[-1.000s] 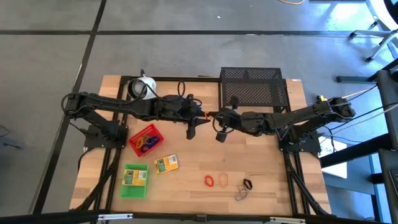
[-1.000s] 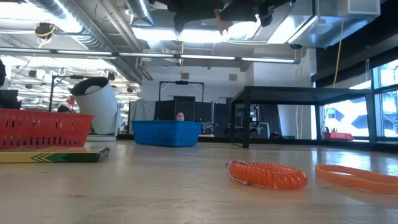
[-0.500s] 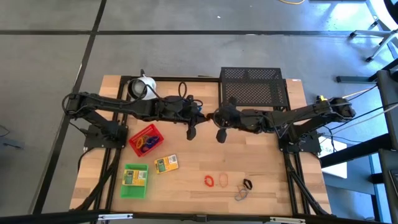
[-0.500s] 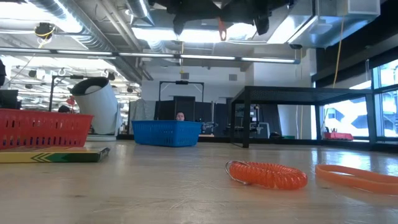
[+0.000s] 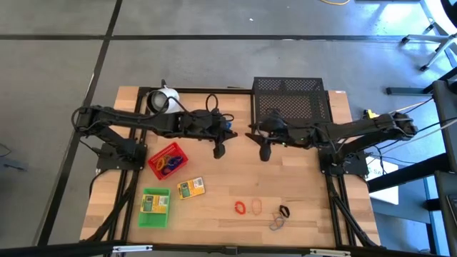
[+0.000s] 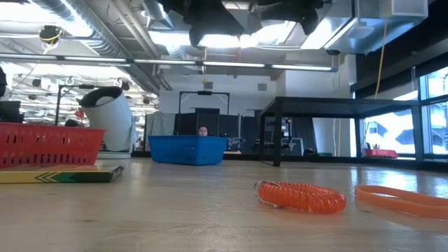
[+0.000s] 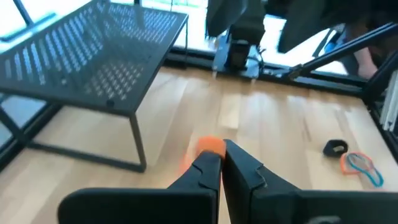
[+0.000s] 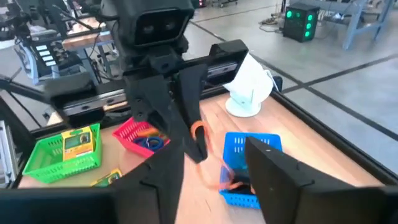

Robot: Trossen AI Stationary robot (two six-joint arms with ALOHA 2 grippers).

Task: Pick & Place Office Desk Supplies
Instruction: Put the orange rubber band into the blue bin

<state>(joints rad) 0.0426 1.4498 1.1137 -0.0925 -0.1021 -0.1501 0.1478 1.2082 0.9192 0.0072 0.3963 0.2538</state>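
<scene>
In the high view, both grippers are seen near the frame's centre: the left gripper [image 5: 219, 150] and the right gripper [image 5: 265, 152], apart. An orange loop [image 7: 210, 147], hidden from above, is shown by the left wrist view pinched between the left fingers, pressed together on it. The right wrist view shows spread right fingers [image 8: 273, 180] holding nothing, and a small blue plastic tray [image 8: 249, 163] below. A coiled orange-red loop [image 6: 301, 197] lies on the wooden table [image 6: 175, 210] in the low view.
</scene>
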